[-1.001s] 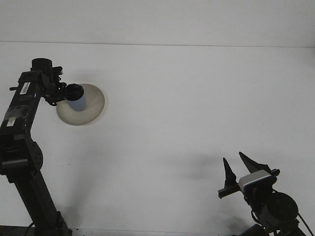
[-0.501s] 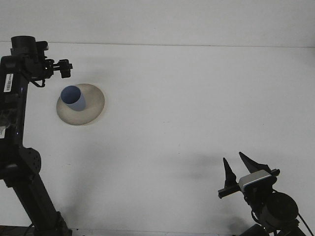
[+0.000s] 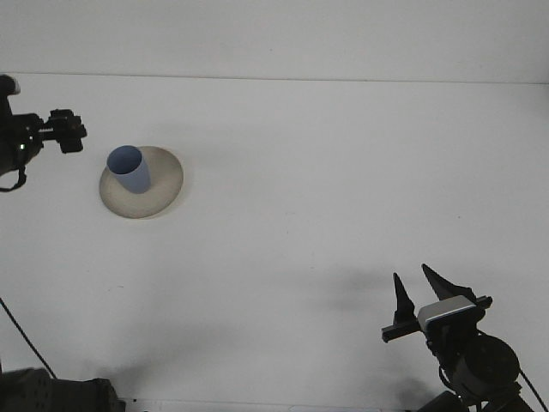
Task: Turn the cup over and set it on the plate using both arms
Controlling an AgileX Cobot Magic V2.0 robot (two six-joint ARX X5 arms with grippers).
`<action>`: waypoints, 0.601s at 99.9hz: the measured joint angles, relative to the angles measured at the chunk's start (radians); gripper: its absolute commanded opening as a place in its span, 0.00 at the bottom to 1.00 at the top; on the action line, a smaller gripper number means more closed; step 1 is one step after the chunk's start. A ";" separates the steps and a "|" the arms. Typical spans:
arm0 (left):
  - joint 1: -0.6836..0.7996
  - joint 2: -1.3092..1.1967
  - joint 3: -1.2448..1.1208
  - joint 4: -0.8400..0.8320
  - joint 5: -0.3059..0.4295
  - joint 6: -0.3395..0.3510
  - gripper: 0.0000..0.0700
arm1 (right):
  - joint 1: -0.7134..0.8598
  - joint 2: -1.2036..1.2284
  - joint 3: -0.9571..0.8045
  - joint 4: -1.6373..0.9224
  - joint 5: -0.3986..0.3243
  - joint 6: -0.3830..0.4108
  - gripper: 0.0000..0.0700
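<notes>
From my remote station I read the table as a smooth, matt white surface without visible grain. The plate looks like matt beige ceramic or plastic; I cannot tell which. The cup appears as smooth, pale blue plastic with a dull finish. Both the left gripper and right gripper show matt black plastic or metal fingers.
</notes>
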 measured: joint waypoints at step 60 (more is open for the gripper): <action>-0.050 -0.962 -1.472 0.851 0.002 0.000 0.02 | 0.000 0.000 -0.009 0.150 0.083 0.010 0.00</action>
